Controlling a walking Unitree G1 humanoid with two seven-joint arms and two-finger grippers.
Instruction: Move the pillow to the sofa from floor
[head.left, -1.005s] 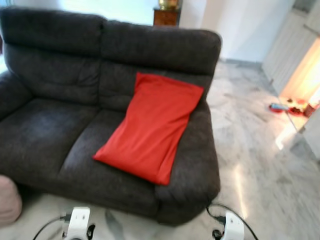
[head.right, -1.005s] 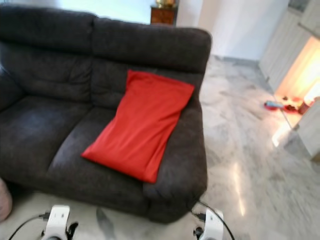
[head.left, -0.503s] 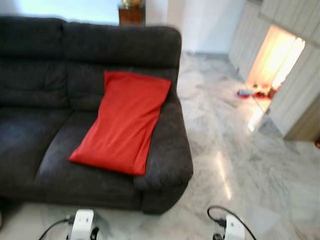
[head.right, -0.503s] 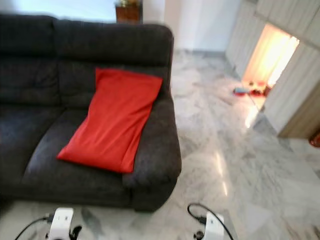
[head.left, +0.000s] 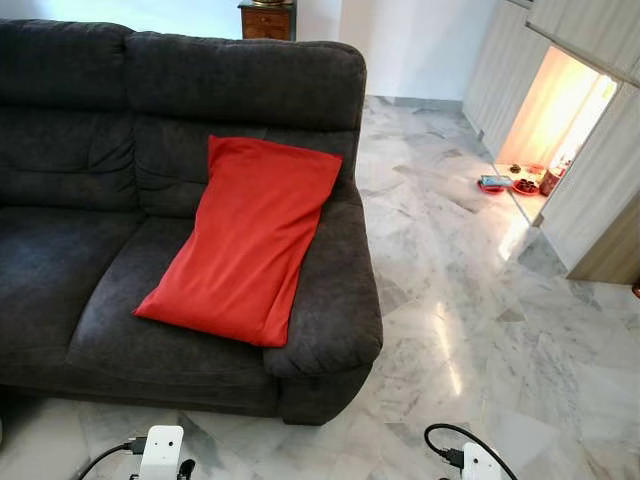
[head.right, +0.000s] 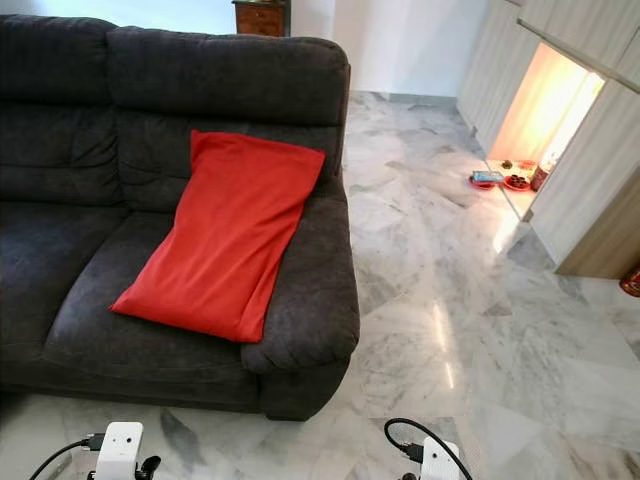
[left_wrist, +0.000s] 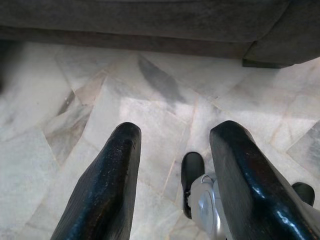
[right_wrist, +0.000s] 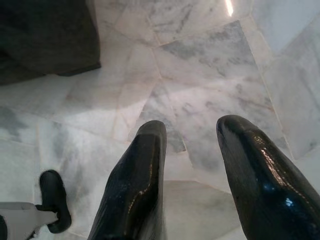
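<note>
A red pillow lies on the right seat of the dark grey sofa, leaning up against the backrest beside the right armrest. Both arms hang low in front of the sofa. My left gripper is open over the marble floor near the sofa's base, nothing between its fingers. My right gripper is also open and empty above the marble floor.
Pale marble floor stretches to the right of the sofa. Small dishes sit on the floor by a lit doorway at the far right. A wooden cabinet stands behind the sofa. My own foot shows below the left gripper.
The camera has swung to the right and then steadied, so the sofa and pillow sit further left in view. The pillow itself has not moved on the sofa.
</note>
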